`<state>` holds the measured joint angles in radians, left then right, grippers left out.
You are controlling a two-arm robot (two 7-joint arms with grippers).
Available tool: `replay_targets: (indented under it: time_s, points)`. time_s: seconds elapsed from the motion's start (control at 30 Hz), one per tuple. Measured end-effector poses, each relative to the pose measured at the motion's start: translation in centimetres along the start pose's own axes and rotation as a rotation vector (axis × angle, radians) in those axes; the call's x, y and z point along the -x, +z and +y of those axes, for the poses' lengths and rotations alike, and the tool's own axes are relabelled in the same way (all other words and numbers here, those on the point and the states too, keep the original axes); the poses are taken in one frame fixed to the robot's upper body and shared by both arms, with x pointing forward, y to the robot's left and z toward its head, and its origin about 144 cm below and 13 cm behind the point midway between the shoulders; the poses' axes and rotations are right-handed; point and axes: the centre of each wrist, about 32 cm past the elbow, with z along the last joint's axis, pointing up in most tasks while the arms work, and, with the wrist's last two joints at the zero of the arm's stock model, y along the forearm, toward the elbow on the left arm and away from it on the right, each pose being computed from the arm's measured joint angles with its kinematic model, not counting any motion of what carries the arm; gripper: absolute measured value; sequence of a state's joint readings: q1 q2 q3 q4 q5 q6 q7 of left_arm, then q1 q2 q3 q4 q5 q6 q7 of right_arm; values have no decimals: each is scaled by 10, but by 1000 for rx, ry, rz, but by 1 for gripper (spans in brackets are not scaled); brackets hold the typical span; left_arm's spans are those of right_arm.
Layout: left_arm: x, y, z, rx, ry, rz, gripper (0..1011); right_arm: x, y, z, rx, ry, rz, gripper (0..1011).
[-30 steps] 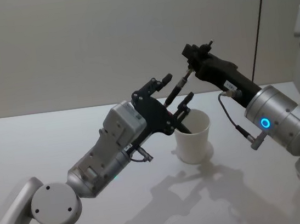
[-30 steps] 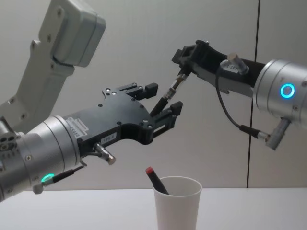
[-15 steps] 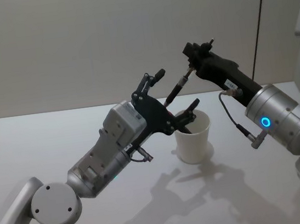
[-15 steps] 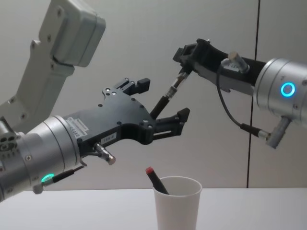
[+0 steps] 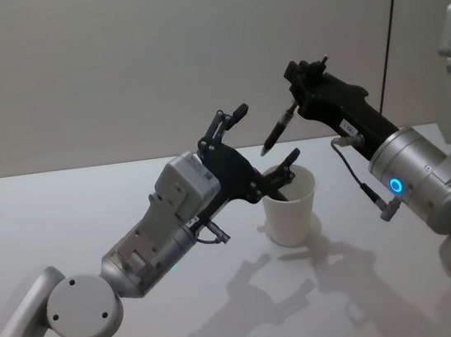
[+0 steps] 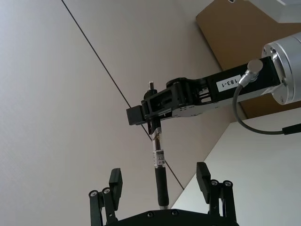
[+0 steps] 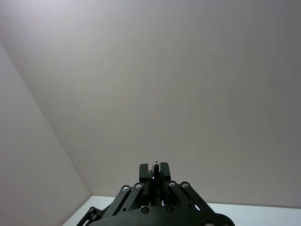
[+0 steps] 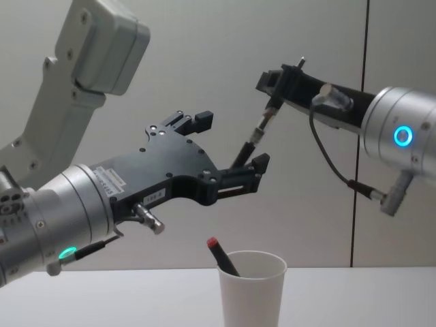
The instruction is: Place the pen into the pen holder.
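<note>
The right gripper (image 8: 276, 103) has its jaws closed on the top end of a slim black pen-like stick, the second pen (image 8: 255, 137), which hangs slanting down and toward the robot's left. That high grip by one end leaves the whole shaft free below, which suits lowering it tip-first into a narrow opening.

The left gripper (image 8: 233, 142) has its jaws spread wide, one on each side of the second pen's lower part and apart from it. In the left wrist view the shaft (image 6: 160, 165) runs up the middle of the gap with clear space on both sides. Judging by this, the load rests on the right arm alone, with the left placed where it could steady or receive the tip.

Below both, the cup (image 8: 252, 293) stands upright on the white worktop (image 5: 89, 203). The pen (image 8: 221, 255) leans inside it, its red end poking above the rim on the robot's left side. So one pen is in the holder, while the second hangs above and slightly behind the cup.

A white tag on the right gripper's body reads "183-1" (image 6: 230, 82). The second pen carries a small white label (image 6: 159, 157); its print is probably too fine to read.
</note>
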<state>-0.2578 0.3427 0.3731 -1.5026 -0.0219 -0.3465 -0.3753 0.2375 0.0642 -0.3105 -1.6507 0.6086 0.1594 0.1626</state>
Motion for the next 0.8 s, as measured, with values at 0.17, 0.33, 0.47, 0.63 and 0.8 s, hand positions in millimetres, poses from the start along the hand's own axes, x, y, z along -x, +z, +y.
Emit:
replay_targets:
  time_s: [0.17, 0.33, 0.47, 0.63, 0.8]
  points:
    - [0, 0, 0, 0, 0, 0, 1004, 1, -4, 1, -15, -38, -80, 130]
    - [0, 0, 0, 0, 0, 0, 1004, 0, -8, 3, -28, -76, -155, 131]
    - [0, 0, 0, 0, 0, 0, 1004, -3, -12, 7, -39, -104, -213, 130]
    - [0, 0, 0, 0, 0, 0, 1004, -6, -15, 10, -43, -122, -256, 130]
    - [0, 0, 0, 0, 0, 0, 1004, -10, -18, 14, -43, -132, -287, 131]
